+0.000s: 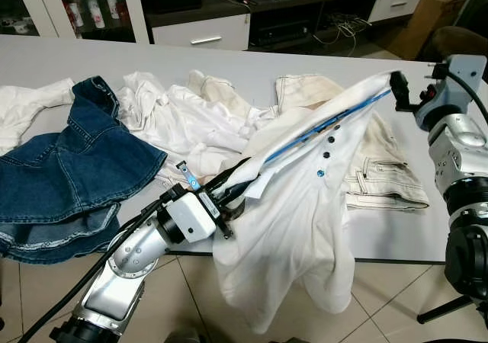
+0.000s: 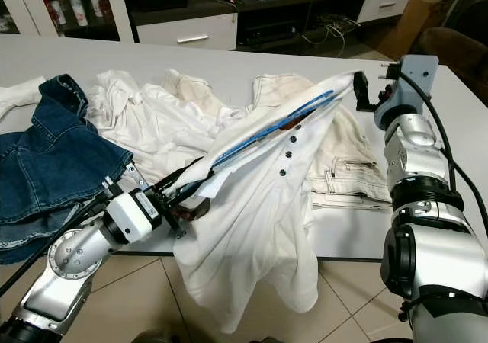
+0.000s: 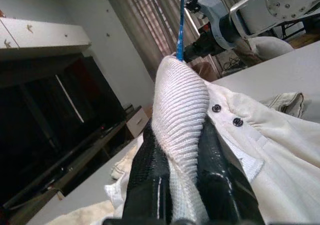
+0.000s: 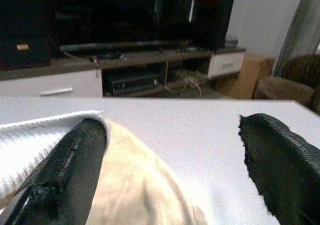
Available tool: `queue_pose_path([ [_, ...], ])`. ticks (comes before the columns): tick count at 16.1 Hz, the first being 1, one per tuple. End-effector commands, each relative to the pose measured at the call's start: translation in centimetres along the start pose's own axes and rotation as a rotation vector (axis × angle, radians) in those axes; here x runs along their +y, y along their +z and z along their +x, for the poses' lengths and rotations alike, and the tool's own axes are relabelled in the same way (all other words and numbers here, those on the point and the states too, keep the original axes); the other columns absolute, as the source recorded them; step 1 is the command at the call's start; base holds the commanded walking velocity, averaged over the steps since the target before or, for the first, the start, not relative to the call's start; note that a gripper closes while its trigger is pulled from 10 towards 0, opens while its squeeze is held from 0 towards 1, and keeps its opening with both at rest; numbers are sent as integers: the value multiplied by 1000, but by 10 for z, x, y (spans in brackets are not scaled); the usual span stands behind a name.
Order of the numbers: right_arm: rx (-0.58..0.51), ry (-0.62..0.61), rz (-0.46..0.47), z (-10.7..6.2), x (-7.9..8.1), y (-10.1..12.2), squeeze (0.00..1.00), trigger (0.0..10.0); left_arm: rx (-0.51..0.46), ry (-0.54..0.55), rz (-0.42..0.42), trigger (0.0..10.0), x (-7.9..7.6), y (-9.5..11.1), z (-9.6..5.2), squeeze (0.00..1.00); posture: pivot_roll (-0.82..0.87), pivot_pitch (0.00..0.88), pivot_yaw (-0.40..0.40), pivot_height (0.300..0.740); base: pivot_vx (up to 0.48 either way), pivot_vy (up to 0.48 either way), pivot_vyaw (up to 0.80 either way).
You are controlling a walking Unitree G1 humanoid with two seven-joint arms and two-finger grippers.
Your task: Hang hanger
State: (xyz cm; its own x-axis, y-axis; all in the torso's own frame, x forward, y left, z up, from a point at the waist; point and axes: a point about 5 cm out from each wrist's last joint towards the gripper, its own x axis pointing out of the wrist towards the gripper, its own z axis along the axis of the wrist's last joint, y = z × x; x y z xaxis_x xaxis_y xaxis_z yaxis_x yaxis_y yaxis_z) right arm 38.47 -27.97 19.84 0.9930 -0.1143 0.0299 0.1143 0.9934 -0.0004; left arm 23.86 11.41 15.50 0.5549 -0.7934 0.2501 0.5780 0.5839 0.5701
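Observation:
A white polo shirt (image 1: 305,206) hangs off the white table's (image 1: 252,65) front edge, stretched between my two arms. A thin blue hanger (image 1: 320,127) runs inside it along the shoulder line. My left gripper (image 1: 229,187) is above the table and shut on the shirt's ribbed collar (image 3: 180,110), which is squeezed between both black fingers (image 3: 145,180). My right gripper (image 1: 398,88) is at the shirt's raised far end and stands open. One finger (image 4: 75,160) rests against the ribbed cloth; the other (image 4: 280,155) is well apart.
A blue denim garment (image 1: 69,175) lies at the table's left, with a heap of white clothes (image 1: 183,122) in the middle and beige trousers (image 1: 374,168) under the shirt's right side. A dark TV cabinet (image 1: 229,15) stands behind. Tiled floor (image 1: 396,297) lies below.

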Motion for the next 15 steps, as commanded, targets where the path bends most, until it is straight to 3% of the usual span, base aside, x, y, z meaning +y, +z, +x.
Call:
queue_pose_path([
  [1,-26,-147,34,-6,-40,16,1000,10000,-28,55,3,10000,11,6,-9,0,186,24,-55,740,0,0,0],
  [2,-12,-57,9,-4,-26,10,780,10000,-33,61,-4,10000,12,7,-7,0,186,24,-55,740,0,0,0],
  [3,-36,45,-31,-2,-10,9,173,10000,-35,62,-6,10000,12,7,-6,0,181,23,-51,740,0,0,0],
  [4,-84,131,-52,-1,3,14,0,10000,-31,50,4,10000,12,7,-6,0,182,23,-49,740,0,0,0],
  [5,-150,220,-46,0,16,24,584,10000,-23,25,21,10000,10,5,-7,0,182,22,-46,740,0,0,0],
  [6,-257,346,-37,-2,30,42,1000,10000,-13,-7,32,10000,6,3,-8,0,182,22,-43,740,0,0,0],
  [9,-279,538,20,-6,48,56,1000,10000,-10,-12,30,10000,4,3,-9,0,180,19,-45,740,0,0,0],
  [10,-265,588,48,-7,50,56,776,10000,-9,-6,27,10000,5,2,-9,0,180,17,-48,740,0,0,0],
  [11,-242,650,88,-10,51,53,0,10000,-10,1,24,10000,5,2,-8,0,178,17,-51,740,0,0,0],
  [13,-178,644,144,-11,46,45,0,10000,-12,15,14,10000,5,1,-8,0,174,17,-56,740,0,0,0],
  [15,-147,701,265,-16,43,43,0,10000,-8,16,8,10000,3,-1,-9,0,171,17,-56,740,0,0,0],
])
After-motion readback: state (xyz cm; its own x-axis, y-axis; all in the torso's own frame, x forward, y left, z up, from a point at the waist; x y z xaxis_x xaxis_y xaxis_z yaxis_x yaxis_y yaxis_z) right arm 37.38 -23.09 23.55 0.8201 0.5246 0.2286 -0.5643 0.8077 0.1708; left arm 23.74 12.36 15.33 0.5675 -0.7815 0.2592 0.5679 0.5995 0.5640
